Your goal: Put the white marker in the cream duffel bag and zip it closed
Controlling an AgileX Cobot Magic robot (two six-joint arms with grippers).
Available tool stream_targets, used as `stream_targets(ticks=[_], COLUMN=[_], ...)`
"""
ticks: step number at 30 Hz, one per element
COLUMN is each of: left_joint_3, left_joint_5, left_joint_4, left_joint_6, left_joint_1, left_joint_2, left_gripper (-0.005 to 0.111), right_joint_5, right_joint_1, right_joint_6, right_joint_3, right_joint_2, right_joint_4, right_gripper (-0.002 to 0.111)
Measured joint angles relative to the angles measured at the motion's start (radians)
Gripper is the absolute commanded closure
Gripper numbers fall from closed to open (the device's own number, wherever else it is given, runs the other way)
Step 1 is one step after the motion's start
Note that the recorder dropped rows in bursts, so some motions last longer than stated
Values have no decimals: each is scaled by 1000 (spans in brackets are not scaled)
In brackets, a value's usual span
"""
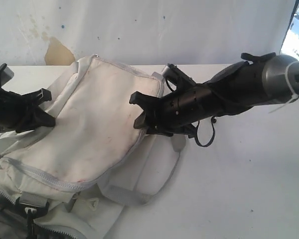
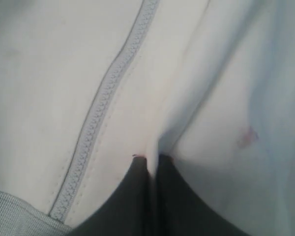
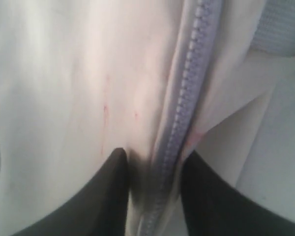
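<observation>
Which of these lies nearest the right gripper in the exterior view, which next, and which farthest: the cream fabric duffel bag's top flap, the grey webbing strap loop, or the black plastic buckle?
Measured from the right gripper:
1. The cream fabric duffel bag, top flap: its edge sits between the fingers.
2. The grey webbing strap loop: below the gripper, beside the bag.
3. The black plastic buckle: far lower-left corner.

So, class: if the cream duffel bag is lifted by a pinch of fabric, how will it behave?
Probably floppy: the cream duffel bag lies slumped and creased. Likely to sag when lifted, since its fabric bunches into a fold inside the left hand. Unlikely to roll, as it lies flat.
</observation>
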Motion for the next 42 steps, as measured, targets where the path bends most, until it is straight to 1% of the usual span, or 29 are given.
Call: stream_targets(ticks=[1, 6, 11, 15, 20, 26, 31, 33, 34, 35, 39, 41, 42], left_joint_3=[0, 0, 0, 0, 43, 104, 121, 121, 121, 121, 121, 121, 121], left_joint_5=[0, 7, 34, 60, 39, -21, -72, -73, -73, -68, -64, -64, -64], left_joint_4=[-11, -53, -106, -145, -190, -246, -258, -267, -270, -270, -272, -272, -272], left_joint_6=[2, -24, -61, -77, -107, -90, -81, -79, -73, -61, -20, -13, -11], left_joint_1=[0, 2, 51, 95, 100, 100, 100, 100, 100, 100, 100, 100, 100], left_joint_2=[0, 0, -8, -75, -152, -220, -209, -187, -175, -165, -143, -141, -139], left_gripper=[107, 107, 107, 107, 107, 107, 107, 107, 107, 107, 107, 107, 107], right_joint_5=[5, 29, 50, 68, 107, 133, 143, 151, 158, 163, 190, 209, 217], right_joint_1=[0, 0, 0, 2, -10, -18, -18, -18, -18, -18, -18, -18, -18], right_joint_6=[-11, -38, 39, 115, 141, 137, 117, 115, 115, 115, 110, 97, 92], right_joint_3=[-7, -58, -165, -245, -369, -495, -522, -524, -524, -524, -524, -524, -524], right_joint_2=[3, 10, 19, 48, 111, 172, 192, 203, 206, 208, 204, 189, 177], right_joint_4=[3, -21, -220, -328, -365, -391, -389, -394, -398, -401, -414, -428, -440], right_gripper=[108, 108, 108, 108, 108, 108, 108, 103, 97, 90, 54, 47, 47])
